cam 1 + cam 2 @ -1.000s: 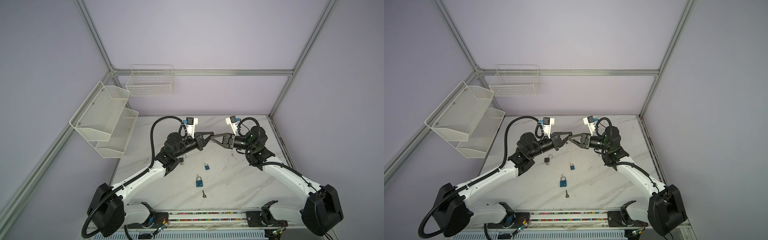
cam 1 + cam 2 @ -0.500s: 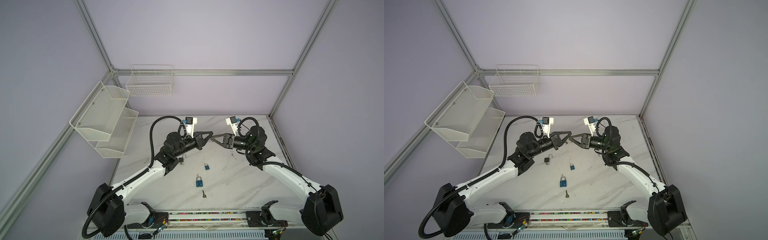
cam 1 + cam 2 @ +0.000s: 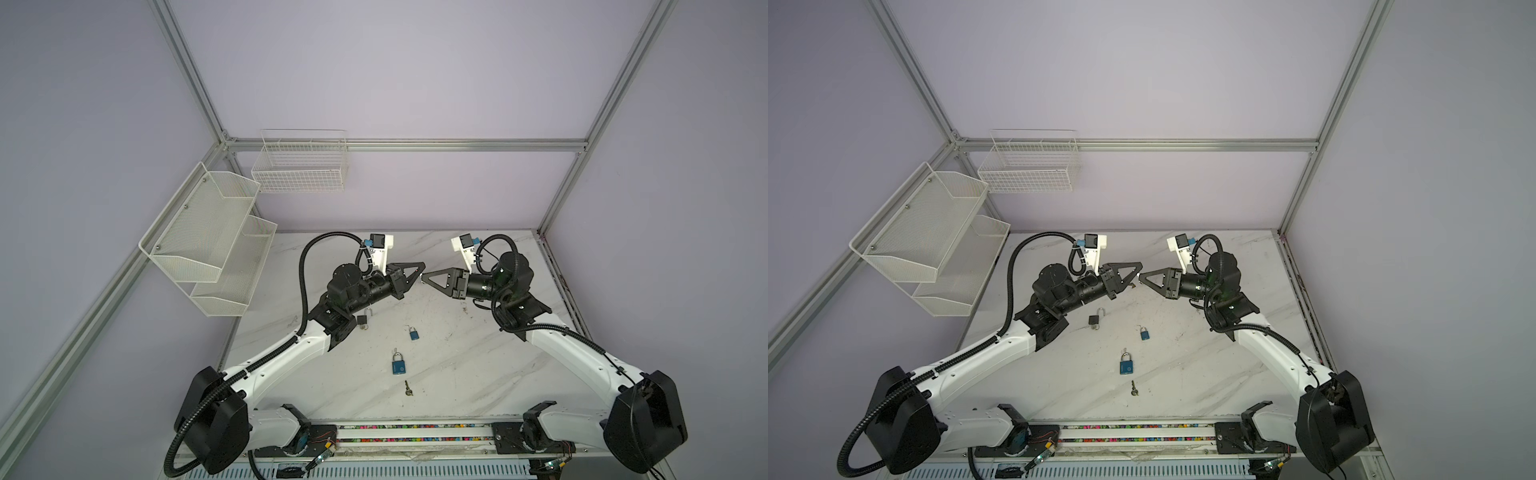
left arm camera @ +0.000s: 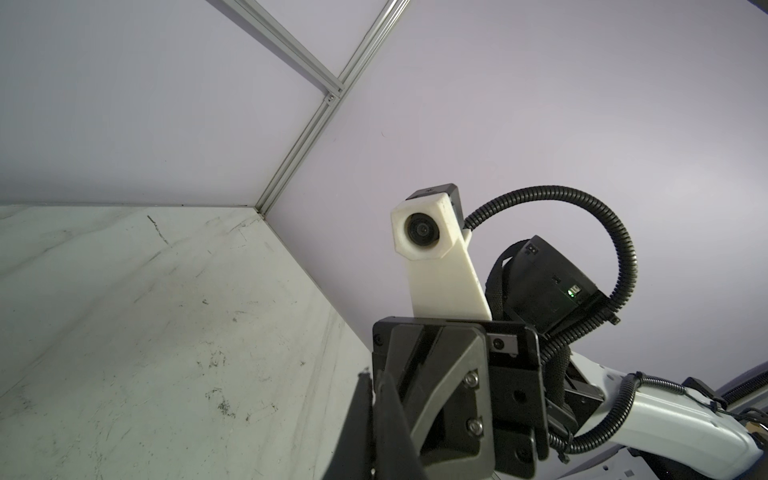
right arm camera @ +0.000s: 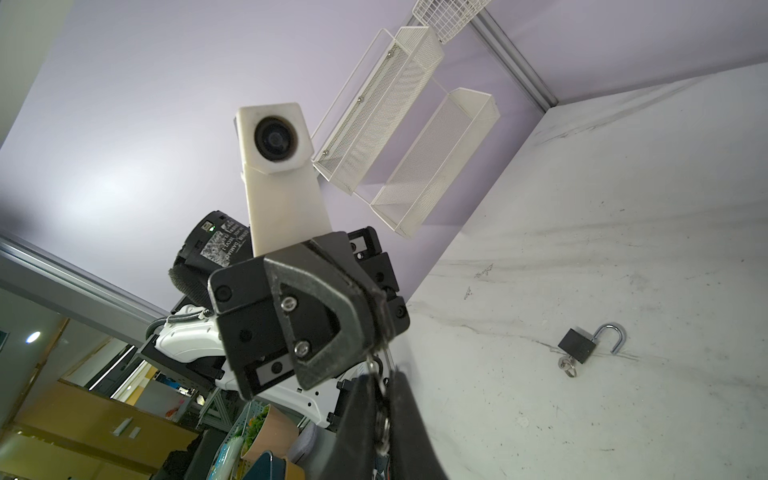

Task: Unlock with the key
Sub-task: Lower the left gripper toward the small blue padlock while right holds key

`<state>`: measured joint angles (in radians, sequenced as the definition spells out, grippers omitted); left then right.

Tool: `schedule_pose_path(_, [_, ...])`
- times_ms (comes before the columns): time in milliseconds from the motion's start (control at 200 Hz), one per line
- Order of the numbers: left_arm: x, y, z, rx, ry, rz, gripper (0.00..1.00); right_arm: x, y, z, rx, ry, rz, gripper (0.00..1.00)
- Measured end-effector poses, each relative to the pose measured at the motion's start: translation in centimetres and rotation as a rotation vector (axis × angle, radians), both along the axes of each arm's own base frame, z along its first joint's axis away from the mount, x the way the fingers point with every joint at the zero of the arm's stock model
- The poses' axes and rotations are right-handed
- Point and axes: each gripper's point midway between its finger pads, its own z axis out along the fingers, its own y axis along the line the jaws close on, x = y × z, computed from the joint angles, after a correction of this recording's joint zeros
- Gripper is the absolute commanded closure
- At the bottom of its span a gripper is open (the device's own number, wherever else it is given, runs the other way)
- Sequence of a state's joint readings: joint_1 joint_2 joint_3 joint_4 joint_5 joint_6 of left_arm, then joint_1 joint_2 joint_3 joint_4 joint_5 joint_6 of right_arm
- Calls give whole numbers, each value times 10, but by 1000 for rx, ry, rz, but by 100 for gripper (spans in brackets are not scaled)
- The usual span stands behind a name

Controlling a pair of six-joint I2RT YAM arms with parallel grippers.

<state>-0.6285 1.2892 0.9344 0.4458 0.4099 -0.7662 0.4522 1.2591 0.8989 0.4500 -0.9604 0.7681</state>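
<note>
left gripper is pinching the key at its closed tips | right gripper, facing it tip to tip, is closing its fingers on the same key

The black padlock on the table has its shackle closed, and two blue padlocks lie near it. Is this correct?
Not quite: the black padlock has its shackle open, as the right wrist view shows. The small blue padlock and the larger blue padlock do lie near it on the table.
</note>
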Motion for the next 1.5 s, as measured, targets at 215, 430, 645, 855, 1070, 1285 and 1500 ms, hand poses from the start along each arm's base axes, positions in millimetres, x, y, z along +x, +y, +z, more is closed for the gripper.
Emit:
schedule_pose_path(215, [0, 0, -1, 2, 3, 1, 100, 0, -1, -1, -7, -1, -5, 98])
schedule_pose_path(430, [1, 1, -2, 4, 6, 2, 99, 0, -1, -1, -10, -4, -11, 100])
schedule_pose_path(645, [9, 14, 2, -7, 18, 45, 42, 3, -5, -5, -24, 22, -45, 100])
schedule_pose_path(855, [11, 49, 11, -9, 79, 194, 40, 16, -18, -27, -104, 87, -152, 100])
schedule_pose_path(1070, [6, 49, -67, 184, 338, 295, 40, 29, -40, -89, -298, 203, -305, 100])
schedule_pose_path(1285, [-21, 34, -194, 580, 605, 329, 41, 15, -62, -163, -460, 344, -371, 100])
schedule_pose_path(1500, [-34, 2, -257, 863, 683, 330, 41, 5, -72, -196, -525, 403, -392, 100])
